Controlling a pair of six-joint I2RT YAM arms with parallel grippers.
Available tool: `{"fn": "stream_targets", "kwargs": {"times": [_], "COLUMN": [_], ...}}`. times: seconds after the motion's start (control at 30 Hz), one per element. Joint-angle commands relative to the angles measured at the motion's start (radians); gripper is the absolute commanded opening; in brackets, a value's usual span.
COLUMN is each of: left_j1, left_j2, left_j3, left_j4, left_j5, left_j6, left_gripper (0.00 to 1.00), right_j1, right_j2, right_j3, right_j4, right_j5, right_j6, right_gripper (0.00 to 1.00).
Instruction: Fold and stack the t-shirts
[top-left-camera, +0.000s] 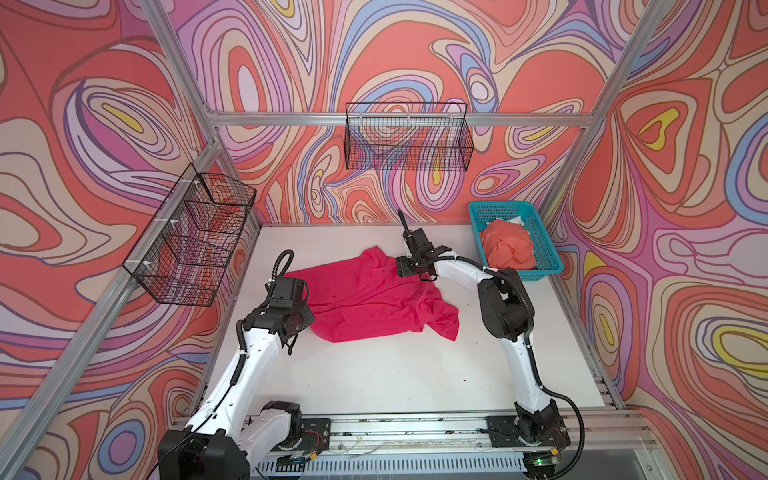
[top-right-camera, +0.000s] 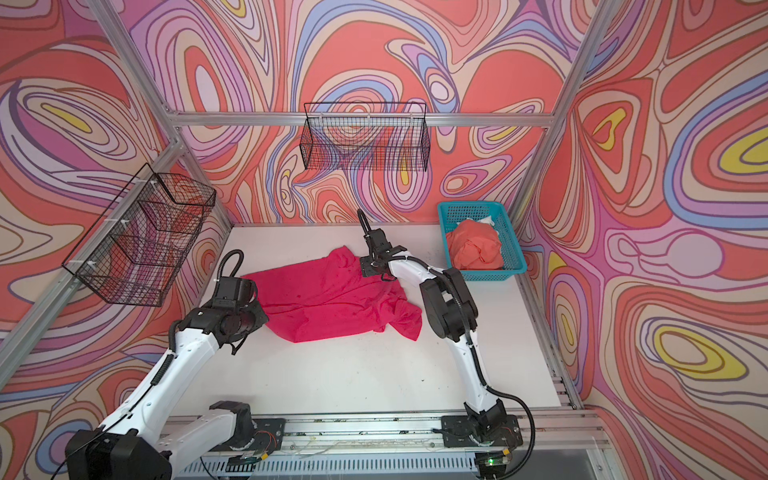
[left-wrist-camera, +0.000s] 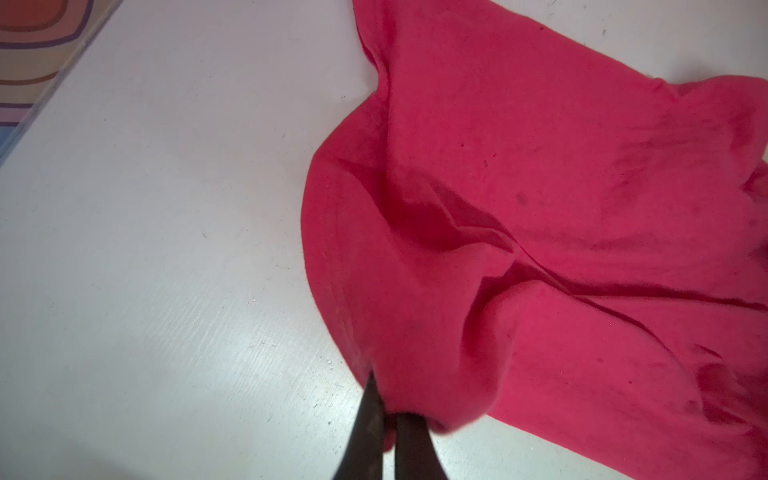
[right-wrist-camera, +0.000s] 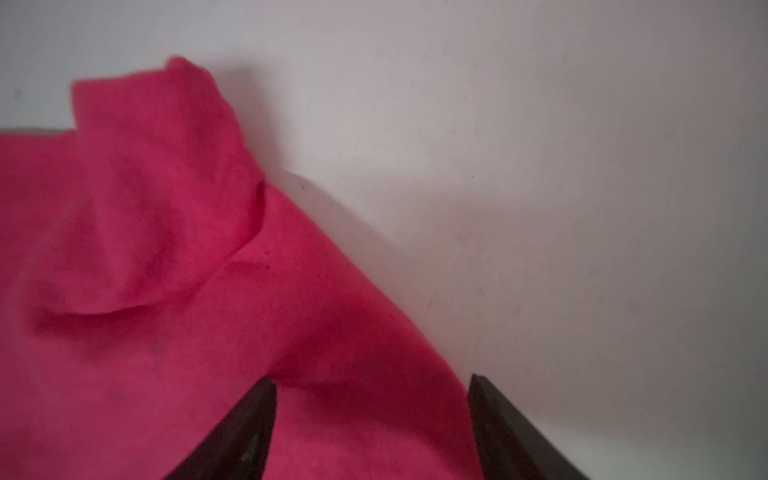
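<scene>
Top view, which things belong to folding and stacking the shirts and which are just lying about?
Part of the job: pink shirt; orange shirt in the blue basket; left tool, shut on the pink shirt; right tool, open over it.
Just lying about: blue basket; wire basket on the back wall; wire basket on the left wall.

The pink tee (top-left-camera: 374, 299) at centre is soft, matt knit cloth, slightly fuzzy, creased and flecked with dark specks. The coral tee (top-left-camera: 507, 249) at right is matt cloth too. Around it, the basket (top-left-camera: 540, 272) is teal moulded plastic mesh, faintly glossy. The table (top-left-camera: 374, 374) is smooth, white and scuffed, with a dull sheen. The wire baskets (top-left-camera: 407, 141) higher up are thin black metal. The frame (top-left-camera: 291, 118) is brushed aluminium.
</scene>
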Motion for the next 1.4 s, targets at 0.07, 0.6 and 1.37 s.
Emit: {"fn": "stream_targets", "kwargs": {"times": [0.07, 0.6, 1.37], "left_j1": [0.003, 0.003, 0.143], "left_j2": [-0.017, -0.029, 0.281], "left_j3": [-0.004, -0.048, 0.157], "left_j4": [-0.06, -0.055, 0.156], "left_j5": [-0.003, -0.001, 0.0], "left_j6": [-0.022, -0.031, 0.118], "left_gripper": [0.0, 0.0, 0.0], "right_j1": [0.018, -0.099, 0.021], "right_j2": [0.095, 0.307, -0.894], "right_j3": [0.08, 0.452, -0.952], "right_j4": [-0.067, -0.166, -0.052], "right_j5": [0.186, 0.212, -0.096], "right_j6": [-0.059, 0.056, 0.44], "right_gripper": [0.83, 0.85, 0.75]}}
